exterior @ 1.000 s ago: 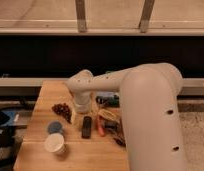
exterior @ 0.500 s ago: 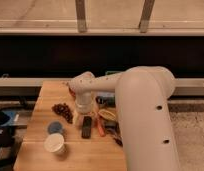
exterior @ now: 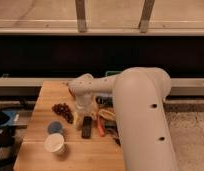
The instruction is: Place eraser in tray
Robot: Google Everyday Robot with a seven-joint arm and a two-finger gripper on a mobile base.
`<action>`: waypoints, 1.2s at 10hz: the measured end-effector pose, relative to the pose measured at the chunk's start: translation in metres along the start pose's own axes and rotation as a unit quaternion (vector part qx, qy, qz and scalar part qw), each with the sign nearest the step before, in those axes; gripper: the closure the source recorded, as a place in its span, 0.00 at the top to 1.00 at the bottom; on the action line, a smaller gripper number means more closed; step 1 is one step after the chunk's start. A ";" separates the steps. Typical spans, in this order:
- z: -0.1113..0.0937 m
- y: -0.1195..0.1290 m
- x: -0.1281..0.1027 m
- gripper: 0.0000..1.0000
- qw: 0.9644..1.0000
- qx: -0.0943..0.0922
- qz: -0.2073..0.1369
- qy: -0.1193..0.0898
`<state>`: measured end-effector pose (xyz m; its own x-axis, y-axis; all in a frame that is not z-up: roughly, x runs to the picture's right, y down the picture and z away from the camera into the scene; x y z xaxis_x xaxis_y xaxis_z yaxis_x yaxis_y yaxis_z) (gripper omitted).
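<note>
The eraser (exterior: 86,126) is a small dark block lying on the wooden table (exterior: 42,105), near its middle. My gripper (exterior: 81,114) hangs at the end of the white arm (exterior: 140,115), just above and slightly left of the eraser's far end. A small piece of the green tray (exterior: 111,74) shows at the table's far side; the arm hides the rest.
A brown clumpy object (exterior: 62,110) lies left of the gripper. A blue round lid (exterior: 55,127) and a white cup (exterior: 55,144) sit at the front left. An orange-handled tool (exterior: 101,126) and dark tools (exterior: 113,131) lie right of the eraser.
The arm has lowered. The gripper has come down towards the eraser's far end. The eraser has not moved.
</note>
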<state>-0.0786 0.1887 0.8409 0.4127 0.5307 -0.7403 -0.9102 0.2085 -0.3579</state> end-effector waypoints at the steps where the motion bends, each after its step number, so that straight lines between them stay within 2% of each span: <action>1: 0.001 0.000 0.000 0.50 1.000 0.000 0.000 0.001; 5: 0.002 -0.001 0.002 0.08 1.000 0.007 0.000 -0.002; 6: -0.004 -0.001 0.003 0.02 1.000 0.007 0.001 -0.010; 7: -0.012 -0.004 0.004 0.00 1.000 0.006 0.003 -0.020; 9: -0.047 -0.003 0.009 0.00 0.999 0.005 0.002 -0.054; 12: -0.124 -0.004 0.016 0.00 0.993 0.014 0.002 -0.116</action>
<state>-0.0635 0.0947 0.7599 0.3935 0.7056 -0.5893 -0.9134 0.2274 -0.3377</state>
